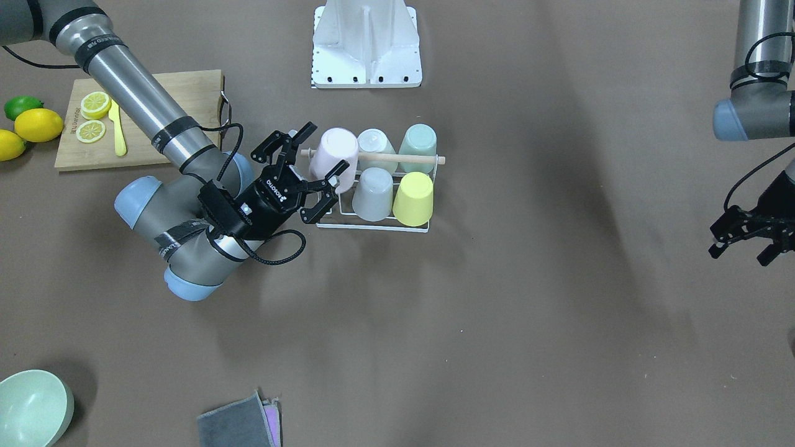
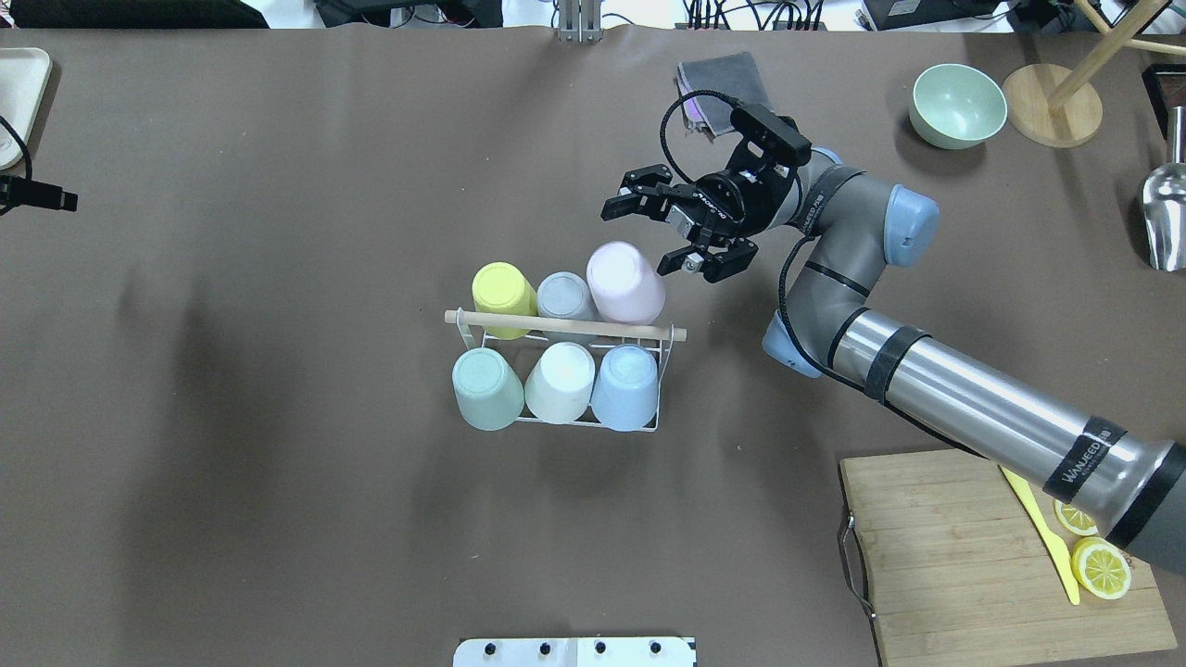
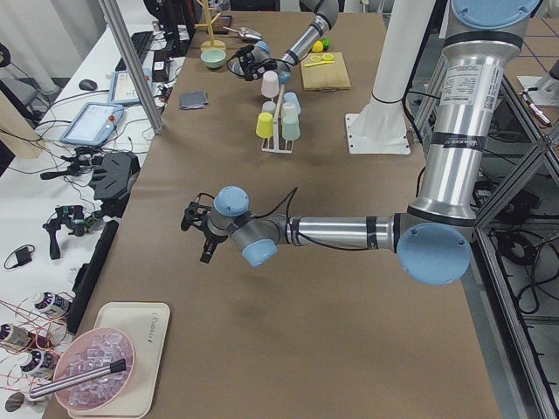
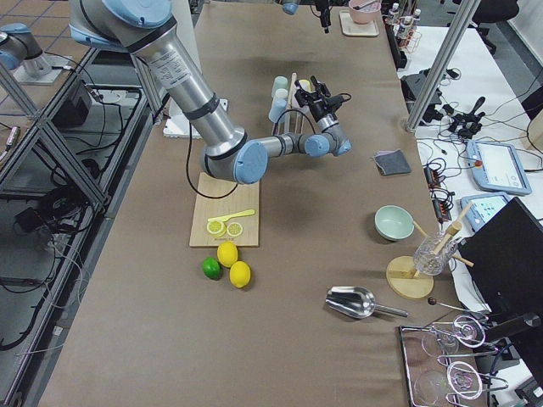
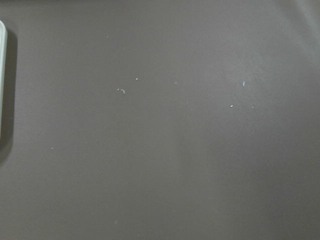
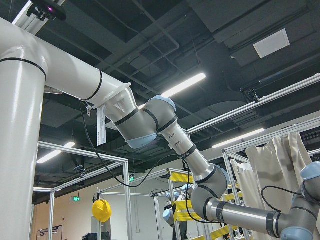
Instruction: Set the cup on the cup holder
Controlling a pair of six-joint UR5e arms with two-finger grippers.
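Note:
The cup holder [image 2: 649, 421] is a white wire rack with a wooden rod [image 2: 565, 326] across its top, mid-table. Upside-down cups sit on it: yellow [image 2: 503, 292], grey [image 2: 565, 296], green [image 2: 486, 389], white [image 2: 561, 382] and blue [image 2: 625, 387]. A pink cup [image 2: 625, 283] sits tilted at the rack's far right corner. My right gripper [image 2: 653, 239] is open, its fingers just beside the pink cup [image 1: 335, 155] and not closed on it. My left gripper [image 1: 742, 251] is open and empty, far from the rack [image 1: 372, 226].
A bamboo cutting board [image 2: 954, 556] with lemon slices and a yellow knife lies near the right arm's base. Lemons and a lime [image 1: 31, 124] lie beside it. A green bowl [image 2: 957, 104], a grey cloth [image 2: 718, 79], a white mount [image 1: 366, 43] and a tray [image 2: 18, 83] stand around the edges.

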